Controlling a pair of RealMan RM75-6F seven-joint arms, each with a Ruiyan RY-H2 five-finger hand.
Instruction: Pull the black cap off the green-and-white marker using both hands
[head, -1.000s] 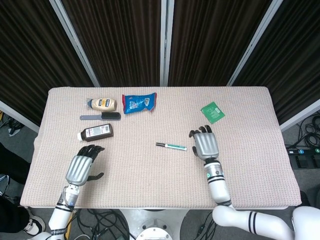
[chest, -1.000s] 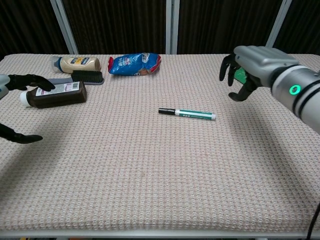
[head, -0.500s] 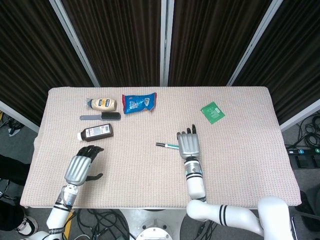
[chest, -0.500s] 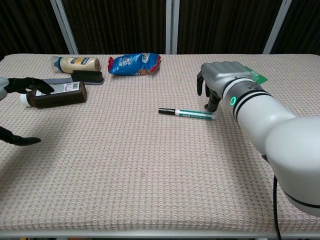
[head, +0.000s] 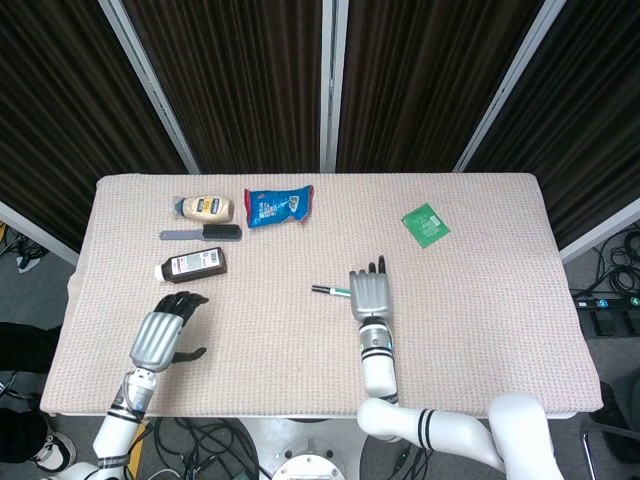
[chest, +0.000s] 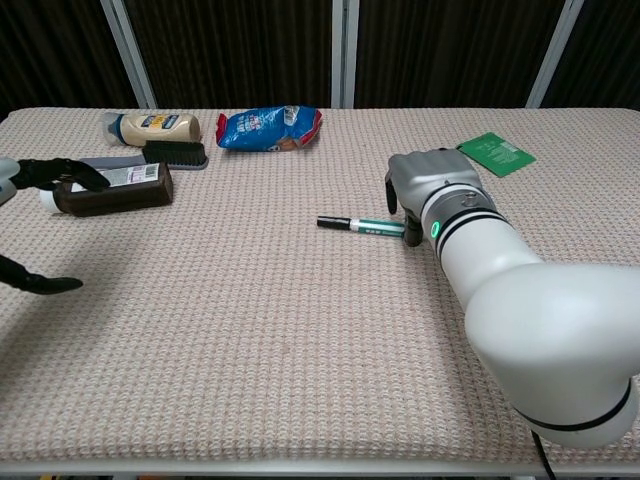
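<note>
The green-and-white marker (head: 338, 292) (chest: 368, 226) lies flat near the table's middle, its black cap (head: 320, 289) (chest: 332, 222) pointing to the left in both views. My right hand (head: 369, 294) (chest: 432, 188) is over the marker's right end and hides it. Two of its fingers are stretched out, the others bent down, and in the chest view the thumb comes down at the marker's end. No grip on the marker shows. My left hand (head: 165, 333) (chest: 45, 172) hovers open at the table's front left, far from the marker, holding nothing.
A brown bottle (head: 193, 264) (chest: 108, 188) lies just beyond the left hand. Behind it are a black brush (head: 205, 233), a mayonnaise bottle (head: 207, 207) and a blue snack bag (head: 278, 206). A green packet (head: 425, 223) (chest: 495, 153) lies at the back right.
My right hand has swept left from beside the green packet to the marker and now covers its right end. The marker and the left hand have stayed put.
</note>
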